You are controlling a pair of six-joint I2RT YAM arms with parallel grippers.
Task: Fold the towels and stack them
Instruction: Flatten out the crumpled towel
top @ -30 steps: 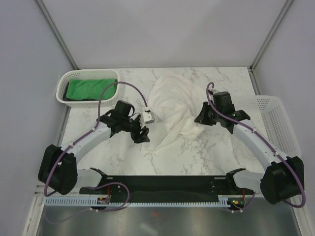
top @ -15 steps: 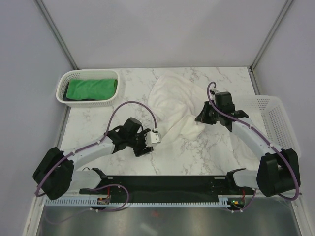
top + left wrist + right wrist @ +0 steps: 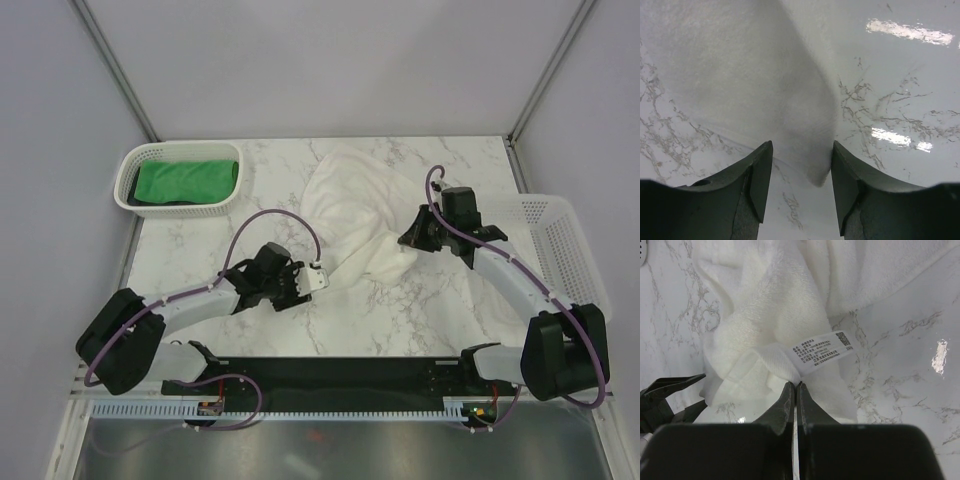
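1. White fluffy cloth towel (image 3: 345, 205) lies crumpled and spread on the middle of the grey-veined marble-pattern table top (image 3: 400, 320). Its bulk is toward the far side, and a narrowing corner trails toward the near left.
2. Left gripper (image 3: 802, 146): the jaws stand well apart and hold nothing. The trailing corner of the white fluffy cloth towel lies flat on the table between the two dark fingers (image 3: 760, 175). Its edge runs just beside the right-hand finger; I cannot tell whether it touches.
3. Right gripper (image 3: 795, 387): the fingers are pressed together with no gap. Their tips sit at a bunched hem on the right side of the white fluffy cloth towel, which they pinch.
4. A white printed care label (image 3: 822, 351) lies on the cloth just beyond the right fingertips.
5. Top view: the cloth gathers into folds toward the right gripper.
6. Bright green folded towel (image 3: 185, 180) lies inside the white plastic mesh basket (image 3: 128, 178) at the far left corner, well apart from the white towel.
7. A second white mesh basket (image 3: 575, 255) stands at the right edge of the table, beside the right arm.
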